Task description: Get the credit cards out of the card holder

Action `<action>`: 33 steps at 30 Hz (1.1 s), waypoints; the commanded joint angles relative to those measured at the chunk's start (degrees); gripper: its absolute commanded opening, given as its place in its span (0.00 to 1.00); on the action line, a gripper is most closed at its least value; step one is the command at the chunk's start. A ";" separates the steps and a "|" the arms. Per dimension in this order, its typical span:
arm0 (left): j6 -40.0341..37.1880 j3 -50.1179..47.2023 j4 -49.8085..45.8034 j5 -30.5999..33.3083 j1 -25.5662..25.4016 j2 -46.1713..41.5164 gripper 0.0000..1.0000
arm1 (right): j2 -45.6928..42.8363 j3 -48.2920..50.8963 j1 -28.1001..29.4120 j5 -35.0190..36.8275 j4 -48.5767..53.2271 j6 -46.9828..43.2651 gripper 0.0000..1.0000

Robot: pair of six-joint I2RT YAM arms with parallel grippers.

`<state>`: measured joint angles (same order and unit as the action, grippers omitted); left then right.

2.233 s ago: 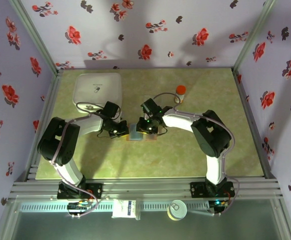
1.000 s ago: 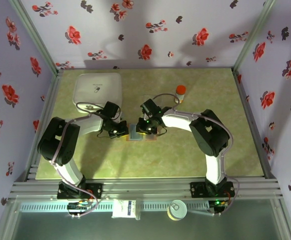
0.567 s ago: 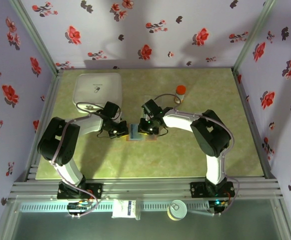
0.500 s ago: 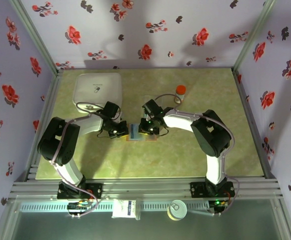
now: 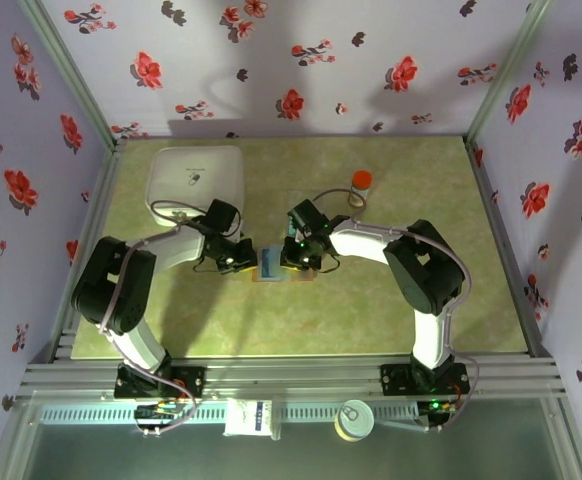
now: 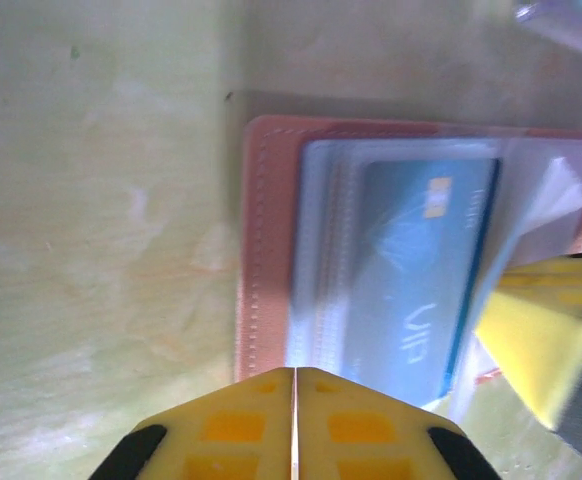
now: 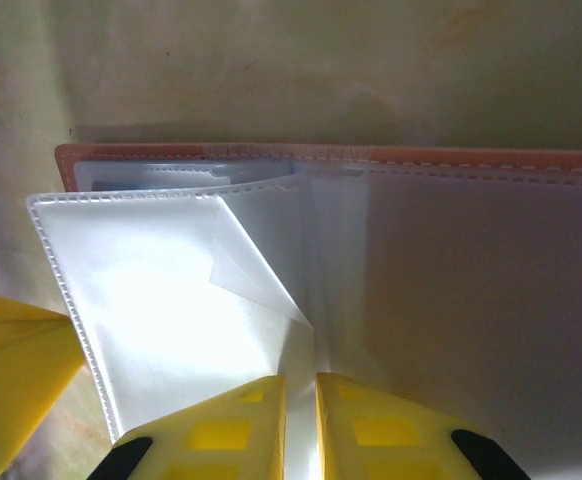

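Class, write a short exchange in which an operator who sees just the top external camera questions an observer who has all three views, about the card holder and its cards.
Operator: Is any card inside the card holder?
Observer: Yes, a teal card with a gold chip sits in a pocket.
Operator: What is the right gripper doing?
Observer: Its jaws look pinched on a clear sleeve that belongs to the holder.
Operator: And the left gripper?
Observer: Its jaws are closed together, with nothing seen between them, at the holder's edge.
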<state>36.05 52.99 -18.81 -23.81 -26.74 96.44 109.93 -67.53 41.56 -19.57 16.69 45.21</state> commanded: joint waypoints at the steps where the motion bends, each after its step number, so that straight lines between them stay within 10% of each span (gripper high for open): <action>1: 1.61 1.68 0.02 -1.80 0.11 -2.72 0.13 | -0.34 0.79 -0.34 -0.27 -0.26 -0.38 0.17; 10: 3.81 3.32 3.88 -5.28 -2.03 0.61 0.32 | -0.41 0.99 -0.34 -0.37 -0.35 -0.21 0.17; 33: 4.62 7.12 3.25 -6.09 -5.40 2.27 0.24 | -7.80 0.81 -0.34 3.45 4.36 -1.73 0.25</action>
<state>40.16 58.63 -14.59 -28.82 -31.31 99.48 105.67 -66.65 41.50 -18.37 18.00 44.99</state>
